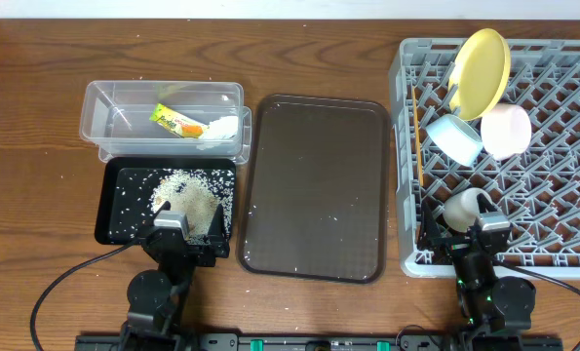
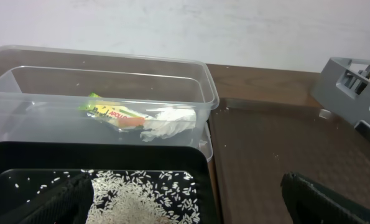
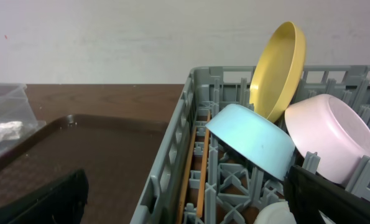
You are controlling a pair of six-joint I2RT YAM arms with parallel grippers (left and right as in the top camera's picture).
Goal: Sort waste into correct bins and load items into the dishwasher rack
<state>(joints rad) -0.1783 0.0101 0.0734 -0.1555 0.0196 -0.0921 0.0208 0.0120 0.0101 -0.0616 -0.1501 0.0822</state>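
Two arms sit folded low at the near edge of the bench (image 1: 36,146), and we see each wrist pointing toward the far wall. The left tool (image 2: 185,186) hangs over the near end of the black tray (image 1: 114,210), its fingers (image 2: 54,199) spread wide with nothing gripped. That shallow tray holds a heap of white rice (image 1: 187,195) with loose grains scattered around it. Just behind it stands the clear tub (image 1: 163,93), where the green-and-orange wrapper (image 1: 175,121) lies touching the crumpled white tissue (image 1: 221,128). The brown serving tray (image 1: 314,185) lies in the middle, carrying a few stray grains. On the right, the grey rack (image 1: 562,195) holds the yellow plate (image 1: 482,70) on edge among the pegs. The light blue bowl (image 1: 453,137) and the pinkish bowl (image 1: 506,131) are tipped side by side below the plate, and the chopsticks (image 3: 194,168) lie along the rack's left wall. The right tool (image 3: 188,202) sits at the rack's near left corner, fingers parted wide. The small white cup (image 1: 462,208) is just ahead of it, and we cannot tell whether they touch.
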